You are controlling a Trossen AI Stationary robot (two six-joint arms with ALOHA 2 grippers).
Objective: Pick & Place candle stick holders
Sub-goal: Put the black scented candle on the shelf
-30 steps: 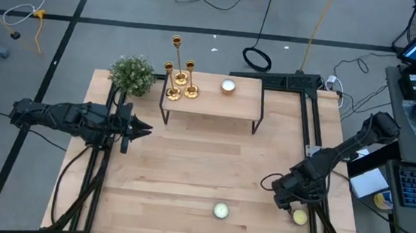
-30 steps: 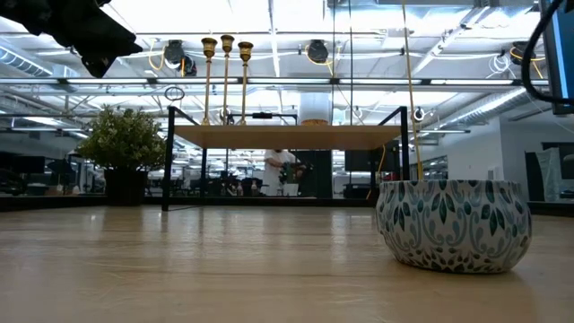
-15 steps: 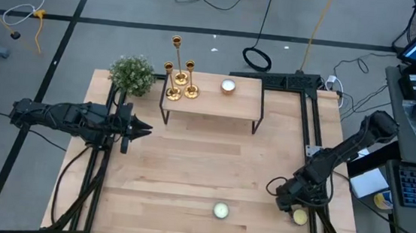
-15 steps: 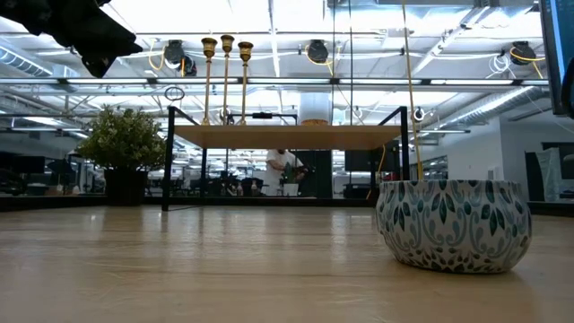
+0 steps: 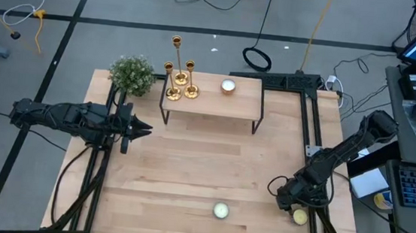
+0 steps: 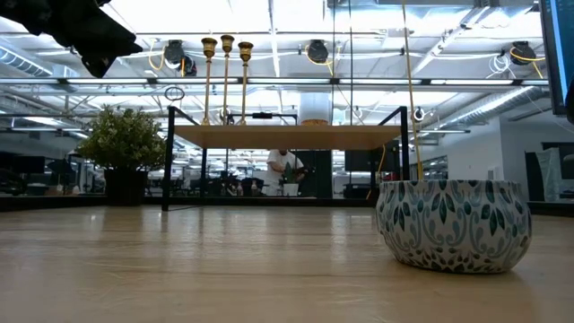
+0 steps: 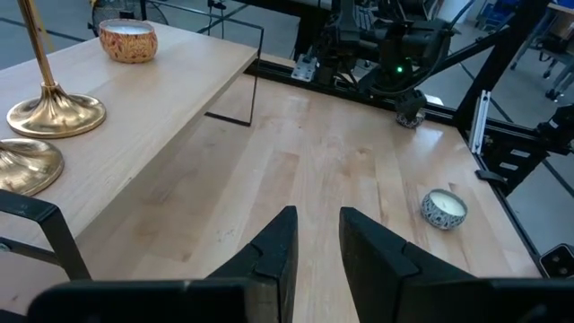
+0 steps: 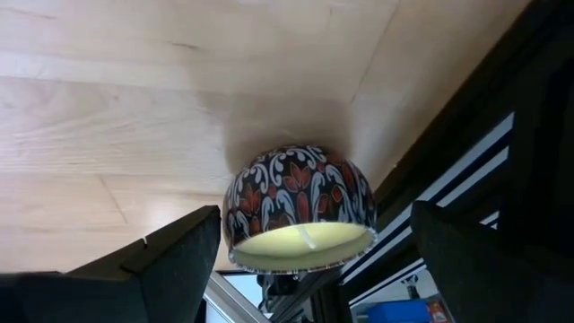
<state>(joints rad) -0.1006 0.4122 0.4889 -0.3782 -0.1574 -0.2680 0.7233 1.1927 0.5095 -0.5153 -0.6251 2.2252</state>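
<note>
On the far-left end of the small raised shelf (image 5: 217, 102) at the back of the bench (image 5: 187, 182): three brass holders (image 5: 180, 84), shiny gold, thin upright stems on round flared bases, different heights. Bases clustered close together, all upright. Low view shows the three cupped tops (image 6: 226, 43) side by side above the shelf edge.

Left to right:
- Left claw (image 5: 143, 129) hovers over the bench's left side, near the shelf's front-left leg, pointing right. Fingers (image 7: 278, 247) slightly apart, nothing between them. Its wrist view shows two holder bases (image 7: 56, 113) on the shelf.
- Plant (image 5: 132, 74) at the bench's back-left corner, just beside the shelf's left end, near the holders.
- Brown-patterned tealight (image 5: 228, 86) on the shelf, right of the holders, apart from them.
- Blue-patterned tealight (image 5: 220, 210) on the bench near the front edge, about centre. Low view has it big in the foreground (image 6: 453, 224).
- Right claw (image 5: 289, 197) low at the bench's front-right, over a red-patterned yellow-wax tealight (image 5: 300, 216) sitting beside the black frame rail (image 5: 327, 225). Fingers (image 8: 175, 251) spread wide either side of that candle (image 8: 300, 208), not clamped.

Open bench between both claws and the shelf. Shelf legs and plant crowd the holders' left side.
</note>
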